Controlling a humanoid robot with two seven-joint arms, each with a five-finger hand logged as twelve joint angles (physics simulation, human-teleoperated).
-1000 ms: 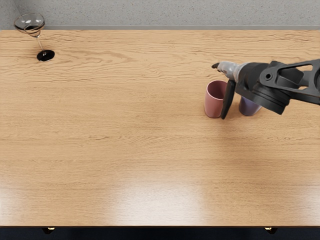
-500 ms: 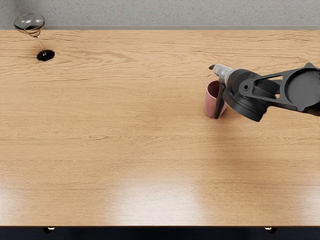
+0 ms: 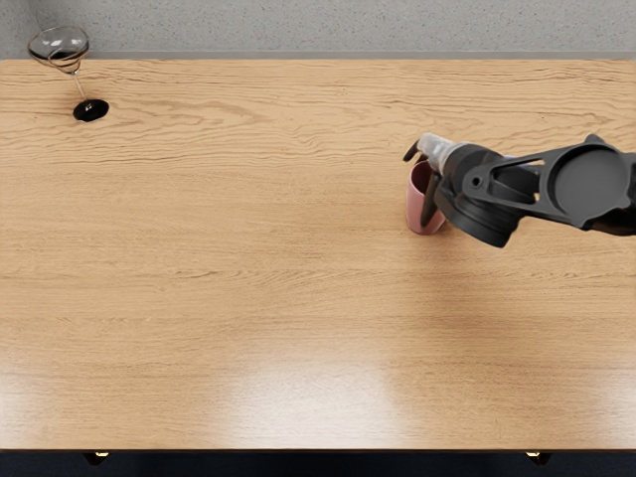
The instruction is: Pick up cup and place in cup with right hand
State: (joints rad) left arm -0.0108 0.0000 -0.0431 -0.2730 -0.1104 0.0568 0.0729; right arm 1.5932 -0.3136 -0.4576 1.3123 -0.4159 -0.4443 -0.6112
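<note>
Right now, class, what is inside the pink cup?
Only part of the shadowed interior of the pink cup shows. The right hand covers part of the opening, so whether anything lies deeper cannot be seen.

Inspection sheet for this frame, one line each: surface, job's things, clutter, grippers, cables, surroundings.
Surface: wood-grained table, bright glare towards its near edge.
Job's things: pink cup upright, partly hidden by the right hand; no second cup visible, so where it should go cannot be told.
Clutter: stemmed glass standing at the far left.
Grippers: right hand at the pink cup, grasp cannot be confirmed; left hand out of view.
Cables: nothing seen.
Surroundings: grey speckled surface beyond the table's far edge.
</note>
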